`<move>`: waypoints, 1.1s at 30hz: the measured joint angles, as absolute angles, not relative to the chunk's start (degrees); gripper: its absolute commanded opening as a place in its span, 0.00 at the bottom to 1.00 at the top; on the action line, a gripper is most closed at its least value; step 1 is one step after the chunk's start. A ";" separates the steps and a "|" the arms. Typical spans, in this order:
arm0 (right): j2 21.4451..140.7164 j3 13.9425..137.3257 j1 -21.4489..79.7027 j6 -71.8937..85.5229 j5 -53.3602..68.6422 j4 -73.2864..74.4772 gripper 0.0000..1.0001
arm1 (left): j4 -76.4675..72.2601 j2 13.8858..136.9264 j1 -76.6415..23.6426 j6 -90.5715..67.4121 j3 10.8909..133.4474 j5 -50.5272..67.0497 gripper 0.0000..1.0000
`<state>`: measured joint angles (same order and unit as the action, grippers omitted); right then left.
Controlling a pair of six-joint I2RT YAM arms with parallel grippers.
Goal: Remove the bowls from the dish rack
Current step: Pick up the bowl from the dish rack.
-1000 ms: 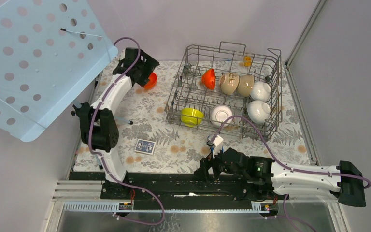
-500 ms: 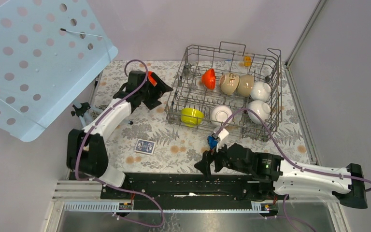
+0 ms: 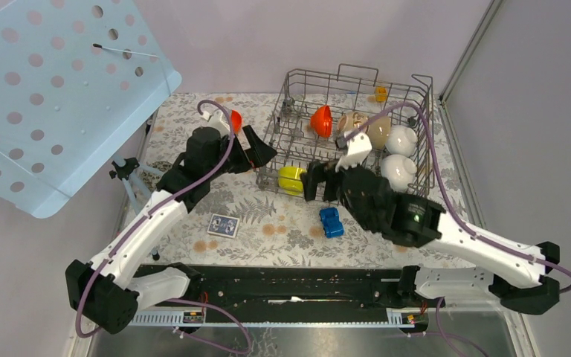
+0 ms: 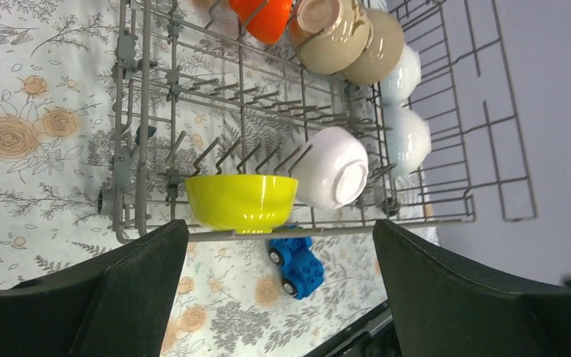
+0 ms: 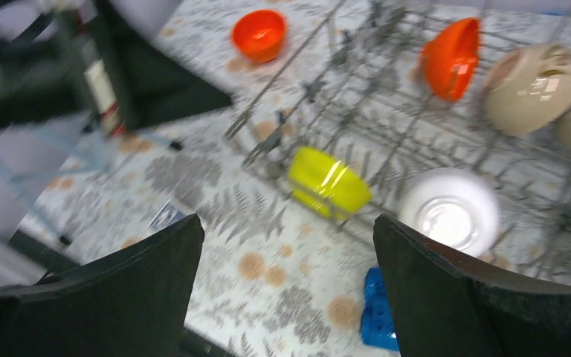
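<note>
One orange bowl sits out, far left of the rack; seven remain inside. Just swung to the yellow bowl: left gripper and right gripper, jaws apart, empty. We take yellow next.

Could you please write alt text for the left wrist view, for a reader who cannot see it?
The open left gripper frames a yellow-green bowl and a white bowl at the edge of the dish rack. More bowls sit deeper in; a blue toy car lies outside on the cloth.
</note>
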<state>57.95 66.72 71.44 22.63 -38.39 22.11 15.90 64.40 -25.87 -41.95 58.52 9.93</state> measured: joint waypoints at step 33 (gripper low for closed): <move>109.34 86.85 22.57 24.43 -6.55 -4.34 0.66 | 13.50 59.51 -24.77 -27.27 46.89 2.20 0.99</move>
